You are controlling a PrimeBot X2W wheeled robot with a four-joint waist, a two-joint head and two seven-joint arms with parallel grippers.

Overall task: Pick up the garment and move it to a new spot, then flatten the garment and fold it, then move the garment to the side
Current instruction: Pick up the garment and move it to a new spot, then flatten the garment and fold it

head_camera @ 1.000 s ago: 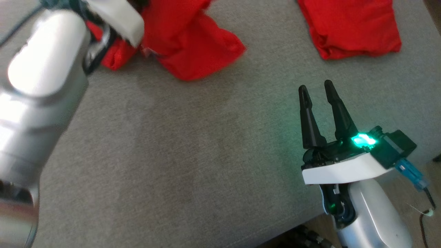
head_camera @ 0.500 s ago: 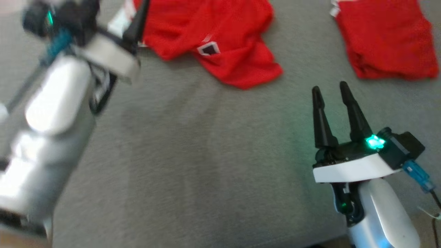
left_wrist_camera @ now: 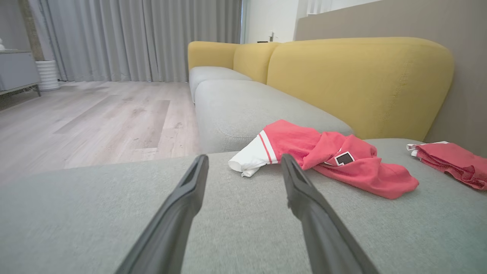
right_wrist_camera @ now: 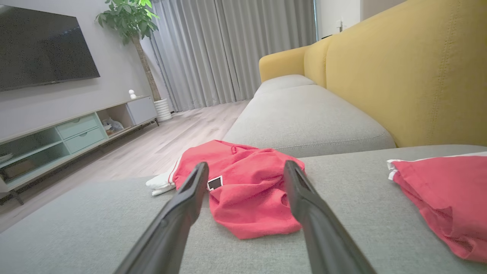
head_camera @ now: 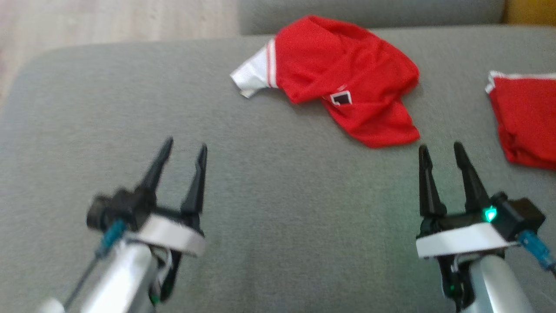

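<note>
Reading left to right: I have the left claw (head_camera: 186,144) withdrawn from the garment it was at 1 second ago, fingers apart and empty. The garment (head_camera: 347,82) lies crumpled ahead, between both claws. The right claw (head_camera: 441,147) is also apart and empty. I judge relocation done; flattening is next.

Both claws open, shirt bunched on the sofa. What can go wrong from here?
The red garment lies crumpled with its layers overlapped; a pinch may catch several layers, so it won't spread flat.
It sits by the cushion's far edge; a push could drop it into the gap.
The second red garment lies near the right claw; it could get snagged.
</note>
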